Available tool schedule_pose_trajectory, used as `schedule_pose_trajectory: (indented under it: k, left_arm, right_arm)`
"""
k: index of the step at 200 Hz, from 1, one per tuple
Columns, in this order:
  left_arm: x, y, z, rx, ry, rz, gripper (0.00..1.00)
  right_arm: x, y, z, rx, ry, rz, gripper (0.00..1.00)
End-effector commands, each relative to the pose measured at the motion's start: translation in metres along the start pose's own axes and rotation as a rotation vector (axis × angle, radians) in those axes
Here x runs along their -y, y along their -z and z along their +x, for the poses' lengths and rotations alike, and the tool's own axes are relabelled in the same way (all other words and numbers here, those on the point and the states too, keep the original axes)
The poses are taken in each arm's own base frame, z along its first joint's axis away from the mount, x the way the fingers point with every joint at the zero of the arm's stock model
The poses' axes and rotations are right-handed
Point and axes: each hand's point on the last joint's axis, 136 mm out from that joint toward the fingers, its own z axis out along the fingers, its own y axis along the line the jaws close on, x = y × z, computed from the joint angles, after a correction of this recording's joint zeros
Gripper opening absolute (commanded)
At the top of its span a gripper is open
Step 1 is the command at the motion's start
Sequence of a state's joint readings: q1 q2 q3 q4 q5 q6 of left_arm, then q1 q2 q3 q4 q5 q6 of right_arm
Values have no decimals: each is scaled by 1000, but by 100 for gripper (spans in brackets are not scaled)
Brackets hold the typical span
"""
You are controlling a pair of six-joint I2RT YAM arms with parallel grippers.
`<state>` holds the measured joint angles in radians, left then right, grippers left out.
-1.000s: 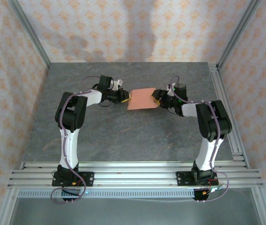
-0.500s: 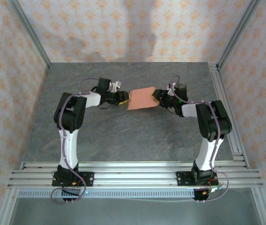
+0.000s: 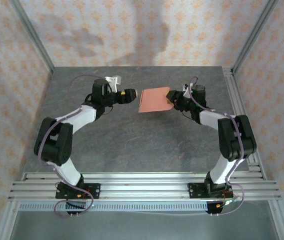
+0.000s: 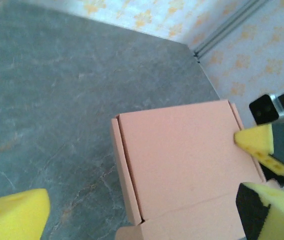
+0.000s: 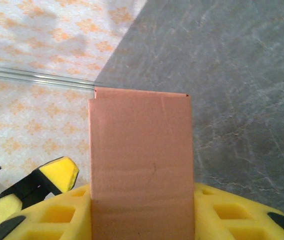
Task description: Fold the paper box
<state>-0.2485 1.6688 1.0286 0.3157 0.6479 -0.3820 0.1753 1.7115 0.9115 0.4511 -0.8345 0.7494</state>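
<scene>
One paper box (image 3: 153, 100), matte salmon card with crisp creases and a flap seam, is pinched at its right end by the right gripper (image 3: 172, 103) over the grey marbled table (image 3: 131, 145). The left gripper (image 3: 129, 93) stands spread just beside its left edge. Folding looks nearly complete; the next move probably calls for a final tuck or a set-down.

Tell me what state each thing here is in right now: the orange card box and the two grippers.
salmon-orange card paper box: folded shut into a shallow rectangle, clamped at the edge nearest the right arm.
left gripper: wide open, holding nothing, just clear of the box's other edge.
right gripper: shut on the box, its yellow foam pads pinching that edge.
</scene>
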Motion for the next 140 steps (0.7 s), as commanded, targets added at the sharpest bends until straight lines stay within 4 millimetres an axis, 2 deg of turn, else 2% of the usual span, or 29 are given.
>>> schedule_pose_trajectory:
  k: [1,32,84,110,140]
  left_arm:
    - [17,17,-20,134,-213,-55,100]
    - [50,34,-20,228,-513,-118,100]
    - [85,41,4,319,-968,-143,100]
    - [94,41,19,338,-1166,-171,100]
    - [99,42,23,376,-1276,-193,100]
  right_arm:
    - [-21,17,-12,42,50,-14,42]
    - [-40,32,-20,68,68,-30,42]
    - [-62,51,-27,84,51,-82,42]
    - [-78,61,-27,87,12,-160,41]
    - [-91,72,-19,69,-8,-213,41]
